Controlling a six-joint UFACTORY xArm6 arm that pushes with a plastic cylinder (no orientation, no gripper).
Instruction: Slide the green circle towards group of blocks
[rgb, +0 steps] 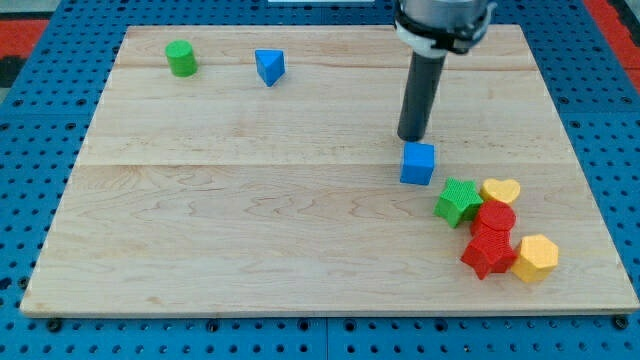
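Camera view: wooden surface on blue pegboard. Rod descends from view's top; my tip just above blue cube, close, contact not discernible. No hand fitted, so nothing grasped. Group at view's lower right, touching: green star, yellow heart, red cylinder, red star, yellow hexagon. Green circle at view's top left, well apart from group. Blue triangle near it, to view's right.

wood board | top-left: green circle, blue triangle | mid-right: blue cube | btm-right: green star, mixed red/yellow blks
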